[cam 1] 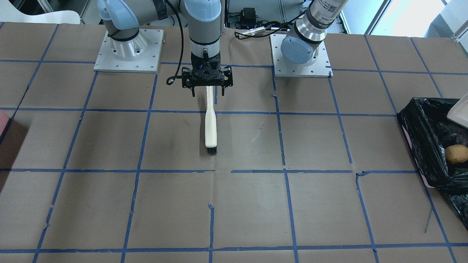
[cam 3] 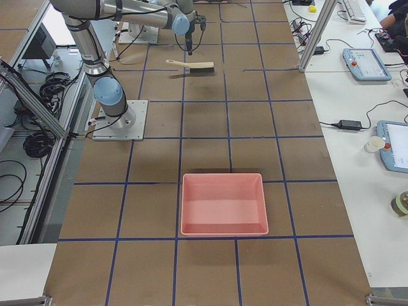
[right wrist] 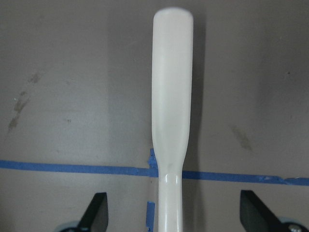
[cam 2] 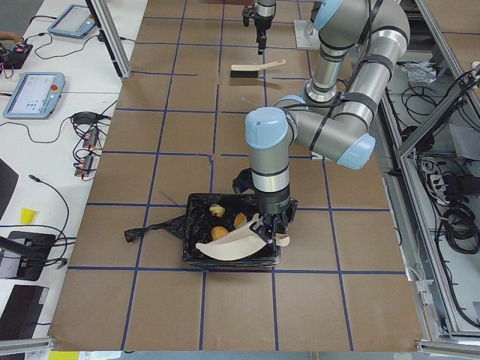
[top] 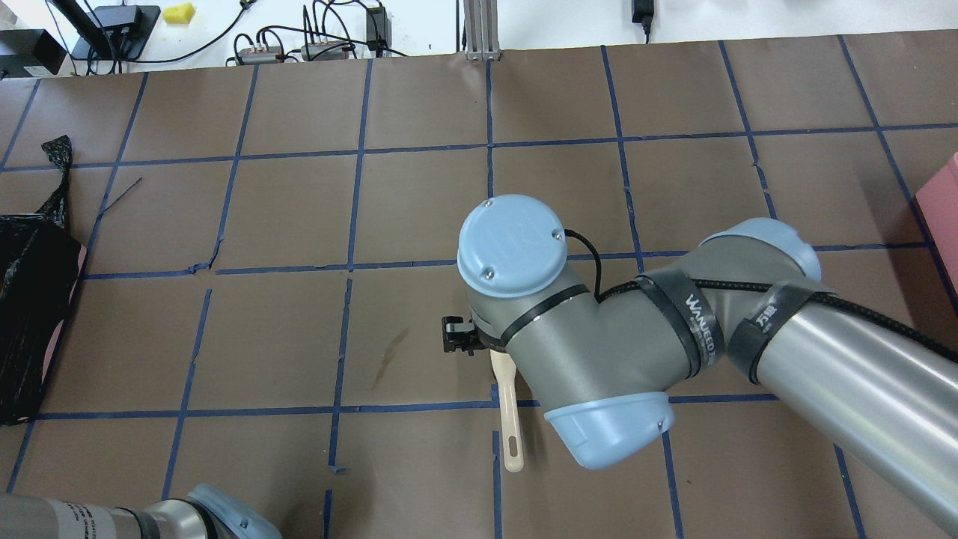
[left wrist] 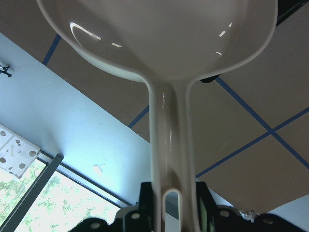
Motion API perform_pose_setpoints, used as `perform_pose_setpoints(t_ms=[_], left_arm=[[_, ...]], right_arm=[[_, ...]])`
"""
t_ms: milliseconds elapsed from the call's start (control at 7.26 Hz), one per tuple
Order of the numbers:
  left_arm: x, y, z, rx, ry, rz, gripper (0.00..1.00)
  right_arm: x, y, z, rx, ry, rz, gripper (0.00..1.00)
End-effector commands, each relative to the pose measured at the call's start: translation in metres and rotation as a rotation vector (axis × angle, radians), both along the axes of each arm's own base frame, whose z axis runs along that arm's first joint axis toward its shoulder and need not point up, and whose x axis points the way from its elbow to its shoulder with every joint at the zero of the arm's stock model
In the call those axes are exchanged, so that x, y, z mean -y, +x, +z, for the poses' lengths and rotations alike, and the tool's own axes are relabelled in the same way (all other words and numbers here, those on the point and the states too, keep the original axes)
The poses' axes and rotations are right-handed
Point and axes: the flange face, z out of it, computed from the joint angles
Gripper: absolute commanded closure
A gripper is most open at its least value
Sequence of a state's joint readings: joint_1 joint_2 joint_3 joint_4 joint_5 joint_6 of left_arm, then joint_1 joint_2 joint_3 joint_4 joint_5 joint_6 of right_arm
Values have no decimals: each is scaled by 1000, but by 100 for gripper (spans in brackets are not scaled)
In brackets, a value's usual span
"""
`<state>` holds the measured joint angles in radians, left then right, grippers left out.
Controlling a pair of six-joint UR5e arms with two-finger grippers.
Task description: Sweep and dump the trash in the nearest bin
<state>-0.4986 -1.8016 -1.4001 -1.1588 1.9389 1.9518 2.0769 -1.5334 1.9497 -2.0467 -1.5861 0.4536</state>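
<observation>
left tool clamped on dustpan over bin | right tool apart above brush | pink tray well apart

Your table papered brown and gridded in blue tape, white bench along the table's operator side with your tablets and cables, aluminium post at that table edge, daylit window beyond the table.

I have room on the table on every side of the brush. Right gripper hangs over its handle, fingers spread, with a gap each side. The left end is tight: the dustpan, held by the left gripper, hangs over the bin mouth. The pink tray takes up the right end.
</observation>
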Motion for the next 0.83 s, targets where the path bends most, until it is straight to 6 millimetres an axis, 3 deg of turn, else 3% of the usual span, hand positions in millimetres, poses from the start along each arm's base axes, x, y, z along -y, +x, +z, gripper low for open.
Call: perform_pose_setpoints(t_ms=[0, 276, 413, 551, 689], left_arm=[[-8, -14, 27, 25, -14, -4, 98], [-6, -33, 49, 30, -36, -17, 98], [3, -55, 60, 19, -53, -49, 98], [14, -80, 67, 0, -65, -63, 98], [25, -92, 67, -6, -77, -79, 98]], right_arm=[[31, -13, 42, 2, -8, -43, 0], [79, -64, 101, -3, 4, -52, 0], [101, -93, 130, -5, 7, -83, 0], [123, -138, 154, -8, 19, -113, 0], [134, -175, 169, -14, 37, -140, 0]])
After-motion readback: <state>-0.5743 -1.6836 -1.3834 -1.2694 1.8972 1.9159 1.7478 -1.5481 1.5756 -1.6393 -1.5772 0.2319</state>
